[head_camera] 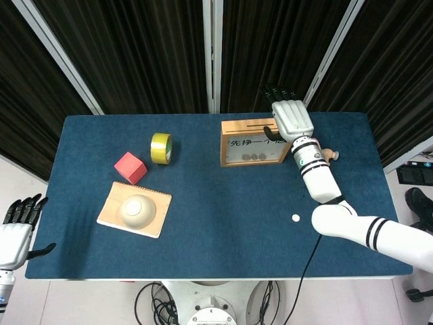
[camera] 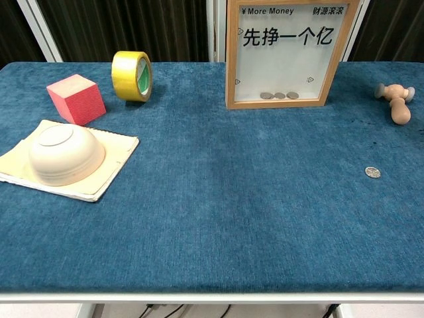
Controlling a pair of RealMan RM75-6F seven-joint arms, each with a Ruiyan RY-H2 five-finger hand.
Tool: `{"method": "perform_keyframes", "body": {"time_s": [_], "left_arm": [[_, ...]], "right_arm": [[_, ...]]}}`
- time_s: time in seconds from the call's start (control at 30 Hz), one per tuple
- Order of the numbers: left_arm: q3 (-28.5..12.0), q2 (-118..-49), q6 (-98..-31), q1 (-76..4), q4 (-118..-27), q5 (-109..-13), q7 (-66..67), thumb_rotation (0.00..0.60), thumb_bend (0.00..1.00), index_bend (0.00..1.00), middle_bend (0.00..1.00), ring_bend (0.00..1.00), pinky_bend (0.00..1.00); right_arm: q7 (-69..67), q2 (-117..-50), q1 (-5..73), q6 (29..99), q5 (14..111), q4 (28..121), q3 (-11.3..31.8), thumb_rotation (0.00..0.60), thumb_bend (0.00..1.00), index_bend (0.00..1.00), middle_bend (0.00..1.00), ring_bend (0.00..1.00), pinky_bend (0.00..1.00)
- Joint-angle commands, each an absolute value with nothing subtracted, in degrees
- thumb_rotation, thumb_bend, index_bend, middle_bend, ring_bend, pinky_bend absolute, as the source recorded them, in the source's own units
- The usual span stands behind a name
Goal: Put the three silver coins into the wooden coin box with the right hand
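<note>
Wooden coin box (camera: 286,53) upright at table's far edge, glazed front, coins (camera: 279,95) on its floor. One silver coin (camera: 372,172) loose on cloth. Right hand (head_camera: 291,118) above box, fingers extended, empty, visible in head view only. Left hand (head_camera: 17,227) open, off-table.

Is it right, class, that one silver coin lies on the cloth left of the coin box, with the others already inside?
Not quite. The loose silver coin lies to the right of the wooden coin box, as the chest view shows. The coins inside the box are correct.
</note>
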State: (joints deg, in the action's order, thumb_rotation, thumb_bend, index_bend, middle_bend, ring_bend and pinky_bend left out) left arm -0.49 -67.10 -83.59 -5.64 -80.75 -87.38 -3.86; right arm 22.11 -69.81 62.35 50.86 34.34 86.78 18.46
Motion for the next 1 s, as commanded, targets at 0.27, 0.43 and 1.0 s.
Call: {"method": "perform_keyframes", "body": {"time_s": [0.27,0.43,1.0], "left_arm": [[-1.02,-67.38,-84.79,-5.7,-81.14,-87.79,-2.35,0.6,0.0,0.02,0.0,0.0,0.0],[-1.52,-67.1,-85.48,-5.66,-82.39,-87.59,-0.89,0.6,0.0,0.02,0.0,0.0,0.0],[-1.0,-67.92,-84.98,-5.26,-82.16,-87.07,0.59,0.6,0.0,0.02,0.0,0.0,0.0]], "right_arm": [[10.28,-66.51,39.67,83.24,84.73,91.44,4.82,0.6,0.31,0.0,0.0,0.0,0.0],[8.94,-68.19,33.13,84.81,88.02,87.9,-1.17,0.6,0.32,0.0,0.0,0.0,0.0],[1.13,-79.27,26.08,72.48,85.3,71.31,-5.63,0.6,0.3,0.02,0.0,0.0,0.0]]}}
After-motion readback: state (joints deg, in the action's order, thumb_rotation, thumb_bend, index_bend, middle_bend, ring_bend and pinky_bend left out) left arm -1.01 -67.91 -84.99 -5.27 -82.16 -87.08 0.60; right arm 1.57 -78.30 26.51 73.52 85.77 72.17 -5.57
